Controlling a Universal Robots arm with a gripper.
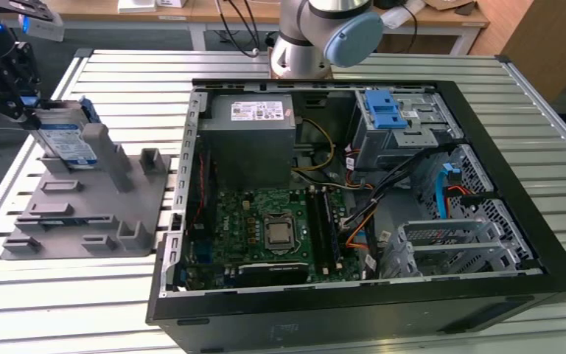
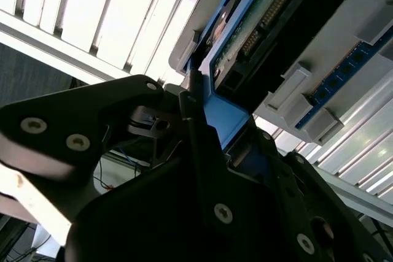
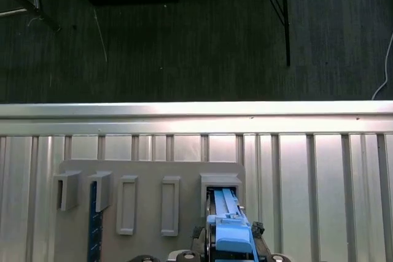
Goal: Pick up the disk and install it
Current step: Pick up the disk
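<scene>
Gripper [image 1: 29,107], exterior view: we find its black fingers clamped on one end of the disk [image 1: 67,140].
Disk, exterior view: it stands on edge, white-and-blue label showing, and reaches away from the fingers into a slot of the grey fixture [image 1: 96,221]. A grey post stands just beside it.
Computer case [image 1: 362,317], exterior view: open and well apart from the gripper, on the same slatted table [image 1: 67,295] as the fixture. The grey power-supply box [image 1: 253,118] and the blue latch [image 1: 386,110] sit inside it.
Gripper [image 2: 221,130], second wrist view: we see the blue carrier rail held between the two dark fingers [image 2: 189,105], both touching it.
Disk [image 2: 258,23], second wrist view: its green circuit-board face extends straight ahead of the fingertips. Grey fixture posts [image 2: 295,93] stand just beside it, with table slats [image 2: 92,10] beyond.
Gripper [image 3: 228,234], first wrist view: the finger ends flank the blue rail closely.
Disk [image 3: 222,204], first wrist view: it runs ahead of the fingertips into the nearest fixture [image 3: 147,170] slot. We cannot tell whether its far edge rests on the slot floor.
Blue strip [image 3: 92,225], first wrist view: it stands in a slot further to one side of the gripper.
</scene>
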